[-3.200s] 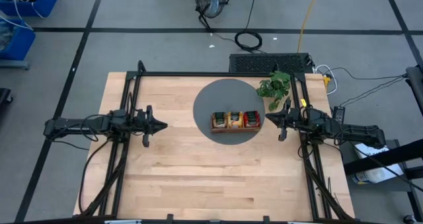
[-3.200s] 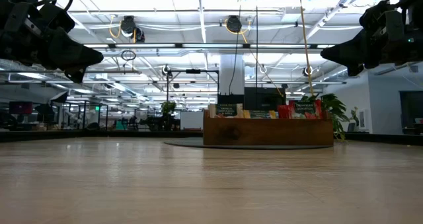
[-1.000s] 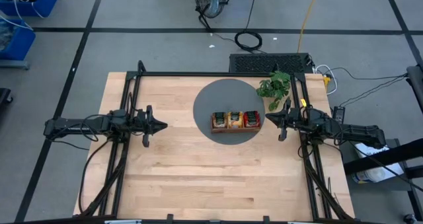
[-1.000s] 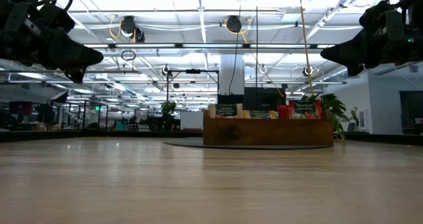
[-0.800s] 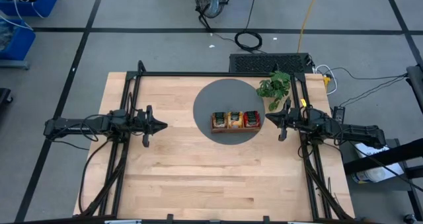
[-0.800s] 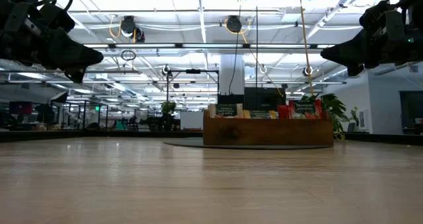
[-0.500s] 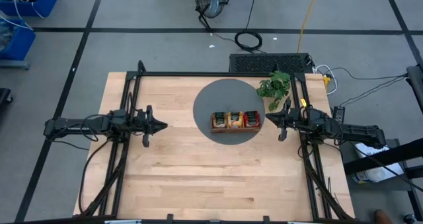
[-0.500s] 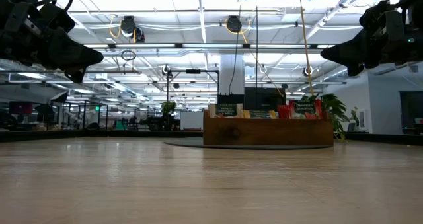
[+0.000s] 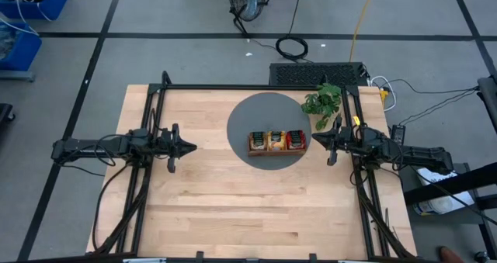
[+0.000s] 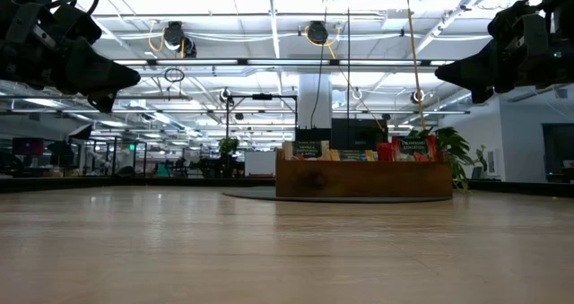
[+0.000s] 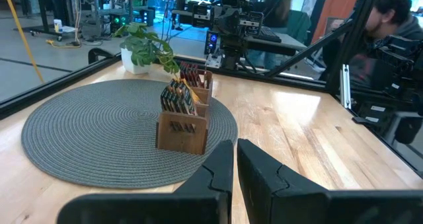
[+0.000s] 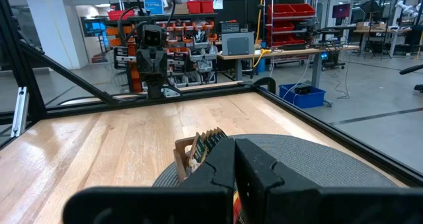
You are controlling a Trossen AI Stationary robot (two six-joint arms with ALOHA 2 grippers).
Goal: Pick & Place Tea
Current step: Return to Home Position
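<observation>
Tea sachets (image 9: 276,140) in wooden tray (image 10: 363,183), nearer right gripper (image 9: 314,143) than left gripper (image 9: 192,147)

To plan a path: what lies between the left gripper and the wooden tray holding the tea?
From the left gripper: only bare table, then the grey mat under the tray; the high view shows it. The right gripper waits opposite.

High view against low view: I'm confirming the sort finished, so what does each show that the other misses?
Only the high view shows the round grey mat whole and the three sections of the brown wooden tray from above. Only the low view shows the small flat tea sachets standing above its rim. Both show the green leafy plant, the left claw and right claw, apart from the tray.
</observation>
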